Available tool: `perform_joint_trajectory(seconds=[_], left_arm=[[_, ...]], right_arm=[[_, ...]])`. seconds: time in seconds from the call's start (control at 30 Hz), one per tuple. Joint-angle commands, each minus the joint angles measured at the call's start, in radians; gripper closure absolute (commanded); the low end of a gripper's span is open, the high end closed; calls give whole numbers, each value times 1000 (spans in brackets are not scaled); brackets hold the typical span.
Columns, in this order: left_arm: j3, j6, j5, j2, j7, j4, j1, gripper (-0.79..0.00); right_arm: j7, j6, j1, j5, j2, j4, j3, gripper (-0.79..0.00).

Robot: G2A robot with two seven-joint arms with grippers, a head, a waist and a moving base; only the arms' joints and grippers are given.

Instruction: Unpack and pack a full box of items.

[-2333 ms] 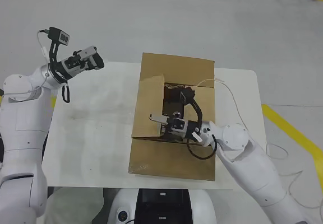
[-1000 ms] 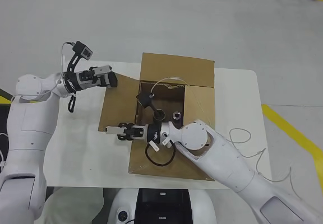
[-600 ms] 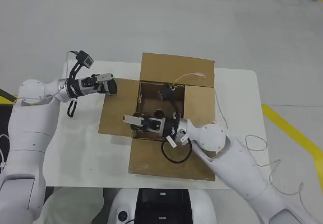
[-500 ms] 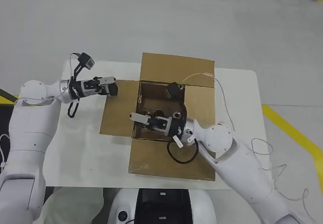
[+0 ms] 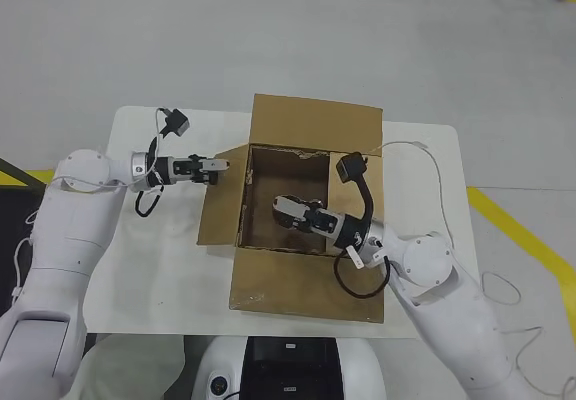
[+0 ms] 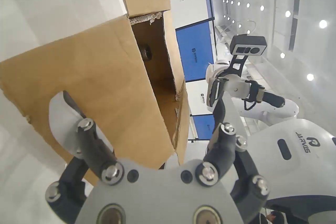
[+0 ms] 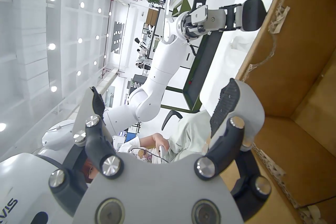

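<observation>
A white counter [image 5: 148, 260] carried the cardboard box [image 5: 308, 290] at its middle, flaps open. The left gripper [image 5: 213, 168] sat at the far corner of the raised left flap [image 5: 220, 205], its fingers [image 6: 65, 114] spread to either side of the flap's edge. The right gripper [image 5: 280, 203] hung over the box's opening, fingers [image 7: 225, 101] spread and empty. A small dark round item [image 6: 146, 51] lay inside the box.

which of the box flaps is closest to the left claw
The left-side flap, its far corner at the left claw. It tilts up; the far flap and near flap lie spread out.
</observation>
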Motion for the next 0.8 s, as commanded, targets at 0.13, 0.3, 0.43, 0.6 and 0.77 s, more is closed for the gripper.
perform_joint_trajectory(seconds=[0.13, 0.3, 0.43, 0.6, 0.77], left_arm=[[36, -1, -9, -6, 8, -9, -17, -785], [39, 0, -21, -5, 0, -8, -41, -785], [2, 18, -58, 6, -18, -39, -56, -785], [-32, 23, -80, 15, 13, -94, -54, -785], [-20, 56, -112, 13, 53, -171, -41, -785]], right_arm=[[10, 11, -21, -4, 7, -14, 18, -785], [24, 15, -23, 4, 10, -12, 21, -785], [43, 14, -23, 14, 11, -5, 19, -785], [127, 36, -22, 58, 17, 15, 21, -785], [189, 61, -38, 60, 28, 6, 43, -785]])
